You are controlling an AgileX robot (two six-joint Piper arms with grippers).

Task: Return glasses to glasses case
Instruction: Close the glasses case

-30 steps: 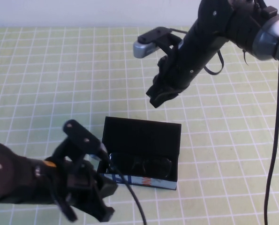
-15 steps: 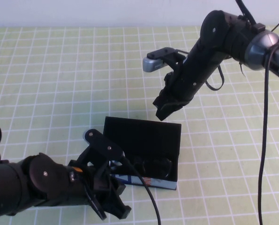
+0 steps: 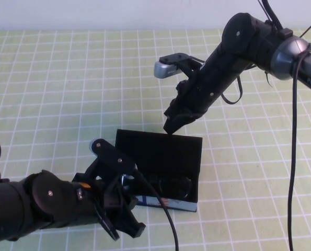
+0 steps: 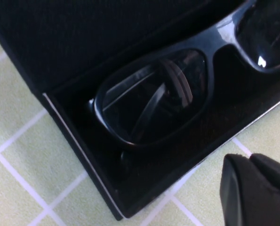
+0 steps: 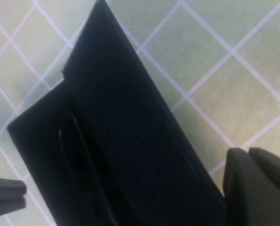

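The glasses case point(image 3: 158, 148) stands open mid-table, its black lid upright at the back and the light-blue front edge toward me. The black-framed glasses point(image 3: 171, 184) lie inside it, arms folded behind the lenses point(image 4: 154, 94). My right gripper point(image 3: 171, 124) is shut and empty, its tip at the top back edge of the lid point(image 5: 121, 117), fingertips point(image 5: 247, 153) pressed together. My left gripper point(image 3: 125, 227) is shut and empty, low at the case's front left corner point(image 4: 78, 141), just outside the wall.
A green mat with a white grid point(image 3: 50, 89) covers the table. The left arm's black cable point(image 3: 163, 214) crosses the case's front edge. The right arm's cable point(image 3: 295, 157) hangs down on the right.
My right gripper has come down and left to the lid's top edge. My left arm has swung in toward the case's front left corner.
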